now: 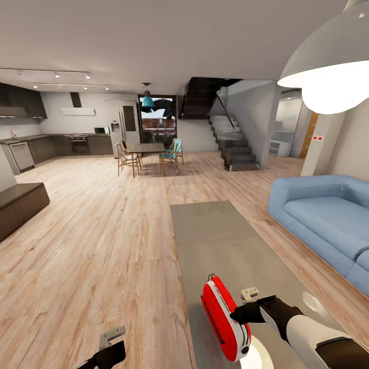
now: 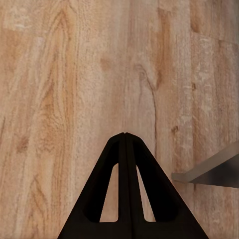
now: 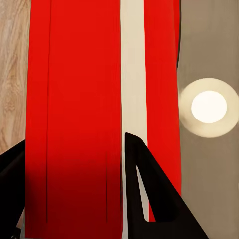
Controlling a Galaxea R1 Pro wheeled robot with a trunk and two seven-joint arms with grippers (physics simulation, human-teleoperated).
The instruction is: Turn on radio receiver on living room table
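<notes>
radio receiver first: the slim red box with rounded corners and white edge trim (image 1: 224, 319) stands on edge at the near end of the long grey glossy surface (image 1: 220, 241), close to its left edge. the right tool (image 1: 245, 311) straddles its narrow body, one finger on each broad face. it looks rigid, light, smooth-skinned, likely to tip; gripping across the flat faces seems safest. the left tool (image 2: 125, 135) hangs closed over the wood plank floor (image 1: 97, 246).

Radio receiver (image 1: 225, 318) upright on table (image 1: 220, 236), seemingly near edge; sofa (image 1: 323, 215) right.
</notes>
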